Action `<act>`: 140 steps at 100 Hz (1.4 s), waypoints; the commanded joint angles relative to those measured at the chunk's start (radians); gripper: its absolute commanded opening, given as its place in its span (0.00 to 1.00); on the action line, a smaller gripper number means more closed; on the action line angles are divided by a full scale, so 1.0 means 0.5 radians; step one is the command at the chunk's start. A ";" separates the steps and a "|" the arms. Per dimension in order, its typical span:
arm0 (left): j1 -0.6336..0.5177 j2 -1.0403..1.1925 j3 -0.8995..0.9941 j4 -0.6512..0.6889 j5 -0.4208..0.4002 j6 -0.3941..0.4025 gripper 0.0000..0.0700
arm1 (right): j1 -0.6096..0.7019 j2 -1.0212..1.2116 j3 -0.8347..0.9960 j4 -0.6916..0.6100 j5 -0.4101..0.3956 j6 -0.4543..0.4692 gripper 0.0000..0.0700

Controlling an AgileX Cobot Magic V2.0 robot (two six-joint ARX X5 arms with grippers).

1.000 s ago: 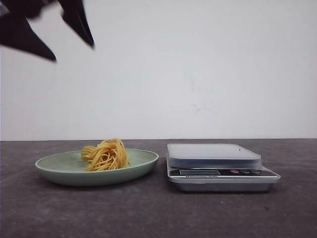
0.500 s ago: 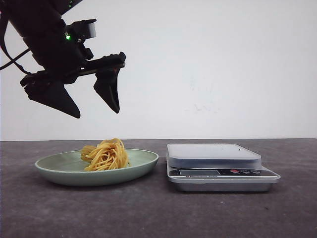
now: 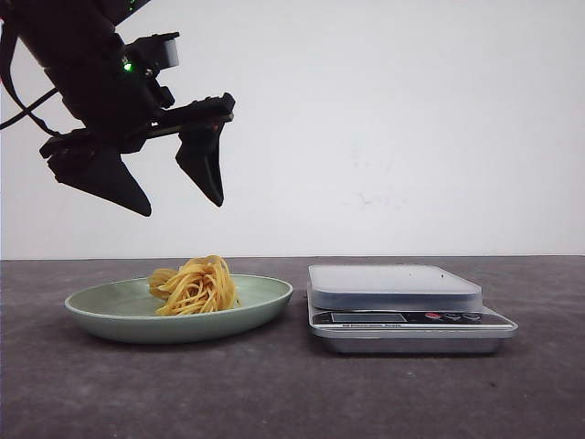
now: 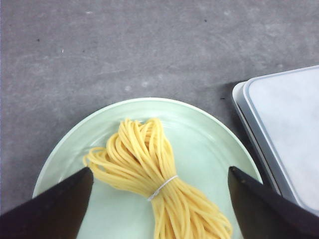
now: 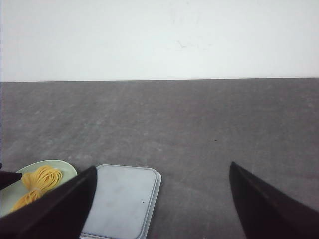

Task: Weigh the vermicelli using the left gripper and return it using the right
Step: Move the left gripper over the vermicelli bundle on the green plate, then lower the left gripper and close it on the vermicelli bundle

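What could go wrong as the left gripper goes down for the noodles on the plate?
1. The noodles are bound by only one thin tie; loose strands might slip from the open left gripper.
2. A finger could strike the shallow plate and shift it.
3. The scale stands close beside the plate, so strands may drag.

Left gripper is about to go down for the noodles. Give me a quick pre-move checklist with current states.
1. Left gripper open, fingers spread wide: ok.
2. Gripper above the vermicelli, clear of it: ok in the front view; the left wrist view shows the bundle between the fingers.
3. Vermicelli lying on the plate, bound by a thin band: ok.
4. Scale platform bare, beside the plate: ok.
5. Scale display reading zero: cannot tell, too small.
6. Right gripper open and away from the plate: ok, it does not show in the front view.
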State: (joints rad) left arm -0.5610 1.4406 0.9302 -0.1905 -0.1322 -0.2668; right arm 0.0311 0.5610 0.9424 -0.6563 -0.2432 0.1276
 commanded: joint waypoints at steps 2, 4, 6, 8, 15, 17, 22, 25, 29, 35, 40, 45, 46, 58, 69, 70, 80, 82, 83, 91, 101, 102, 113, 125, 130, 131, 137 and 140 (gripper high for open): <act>-0.014 0.033 0.037 0.021 -0.005 -0.030 0.73 | -0.001 0.011 0.038 0.003 -0.008 -0.016 0.77; -0.014 0.037 0.037 0.024 -0.005 -0.031 0.73 | -0.001 0.011 0.038 0.003 -0.008 -0.016 0.77; -0.014 0.039 0.037 0.027 -0.005 -0.037 0.73 | -0.001 0.011 0.038 0.003 -0.008 -0.016 0.77; -0.014 0.044 0.037 0.029 -0.005 -0.047 0.73 | -0.001 0.011 0.038 0.003 -0.008 -0.016 0.77; -0.014 0.069 0.037 0.040 -0.005 -0.083 0.73 | -0.001 0.011 0.038 0.003 -0.008 -0.014 0.77; -0.014 0.078 0.037 0.040 -0.004 -0.085 0.73 | -0.001 0.011 0.038 0.003 -0.008 -0.014 0.77; -0.014 0.105 0.037 0.036 -0.002 -0.107 0.73 | -0.001 0.011 0.038 0.004 -0.008 -0.014 0.77; -0.014 0.123 0.037 0.027 0.001 -0.120 0.73 | -0.001 0.011 0.038 0.003 -0.008 -0.014 0.77; -0.016 0.145 0.037 0.011 0.005 -0.137 0.73 | -0.001 0.011 0.038 0.002 -0.008 -0.012 0.77; -0.021 0.189 0.037 0.005 0.011 -0.152 0.73 | -0.001 0.011 0.038 0.002 -0.008 -0.011 0.77; -0.027 0.229 0.037 -0.004 0.027 -0.173 0.73 | -0.001 0.011 0.038 0.002 -0.008 -0.010 0.77; -0.034 0.271 0.037 -0.008 0.050 -0.188 0.73 | -0.001 0.011 0.038 0.002 -0.008 -0.010 0.77; -0.035 0.278 0.037 -0.008 0.054 -0.188 0.73 | -0.001 0.011 0.038 0.002 -0.008 -0.009 0.77; -0.068 0.368 0.037 -0.010 0.072 -0.195 0.73 | -0.001 0.011 0.038 0.000 -0.008 -0.008 0.77; -0.100 0.426 0.037 -0.006 0.070 -0.195 0.73 | -0.001 0.011 0.038 -0.012 -0.008 -0.008 0.77; -0.101 0.429 0.037 -0.006 0.070 -0.196 0.73 | -0.001 0.011 0.038 -0.012 -0.008 -0.008 0.77; -0.120 0.442 0.037 0.005 0.069 -0.197 0.73 | -0.001 0.011 0.038 -0.024 -0.008 -0.009 0.77; -0.123 0.442 0.037 0.007 0.064 -0.197 0.72 | -0.001 0.011 0.038 -0.027 -0.008 -0.009 0.77; -0.124 0.442 0.037 0.008 0.060 -0.197 0.72 | -0.001 0.011 0.038 -0.027 -0.008 -0.009 0.77; -0.127 0.442 0.037 0.012 0.048 -0.196 0.57 | -0.001 0.011 0.038 -0.031 -0.008 -0.008 0.77; -0.126 0.442 0.037 0.011 0.049 -0.187 0.20 | -0.001 0.011 0.038 -0.037 -0.008 -0.008 0.77; -0.127 0.442 0.037 0.011 0.049 -0.185 0.16 | -0.001 0.011 0.038 -0.037 -0.008 -0.008 0.76; -0.126 0.442 0.037 0.017 0.047 -0.184 0.00 | -0.001 0.011 0.038 -0.037 -0.008 -0.008 0.77; -0.127 0.441 0.042 0.008 -0.021 -0.169 0.00 | -0.001 0.011 0.038 -0.053 -0.007 -0.009 0.76; -0.127 0.433 0.056 -0.017 -0.039 -0.162 0.00 | -0.001 0.011 0.038 -0.062 -0.007 -0.009 0.77; -0.127 0.430 0.058 -0.021 -0.043 -0.159 0.00 | -0.001 0.011 0.038 -0.065 -0.007 -0.009 0.77; -0.135 0.395 0.063 -0.034 -0.060 -0.141 0.00 | -0.001 0.011 0.038 -0.072 -0.007 -0.009 0.77; -0.142 0.369 0.066 -0.037 -0.071 -0.127 0.00 | -0.001 0.011 0.038 -0.074 -0.006 -0.009 0.76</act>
State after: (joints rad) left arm -0.6193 1.6402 0.9424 -0.2108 -0.1478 -0.3550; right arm 0.0311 0.5610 0.9424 -0.6971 -0.2432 0.1276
